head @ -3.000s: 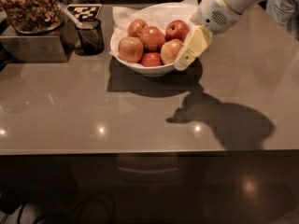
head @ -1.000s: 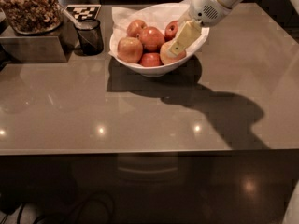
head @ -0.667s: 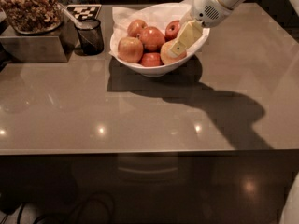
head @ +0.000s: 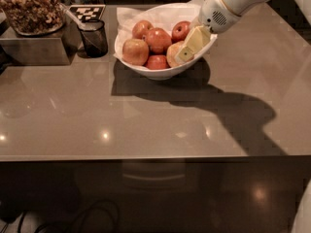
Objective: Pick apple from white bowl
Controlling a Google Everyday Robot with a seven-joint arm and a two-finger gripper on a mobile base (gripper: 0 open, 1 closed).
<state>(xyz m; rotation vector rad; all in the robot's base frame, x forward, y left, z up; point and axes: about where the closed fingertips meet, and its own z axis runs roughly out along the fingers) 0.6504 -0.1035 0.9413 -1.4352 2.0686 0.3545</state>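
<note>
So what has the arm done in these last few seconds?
The gripper moved from the white bowl's right rim further in, up and left in view, and now sits against the pale apple there. Whether it holds it can't be told. The other apples, bowl and black mesh cup stayed put.

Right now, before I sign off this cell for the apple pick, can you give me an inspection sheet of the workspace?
Surface: glossy grey-brown counter, with the arm's shadow across it.
Job's things: white bowl, paper-lined, holding six apples; the pale apple lies at its right side.
Clutter: black mesh cup; nut container on a metal box; checkered tag.
Tool: tool reaches into the bowl, against the pale apple.
Cables: what look like dark loops below the counter edge.
Surroundings: dim, nothing else seen.
</note>
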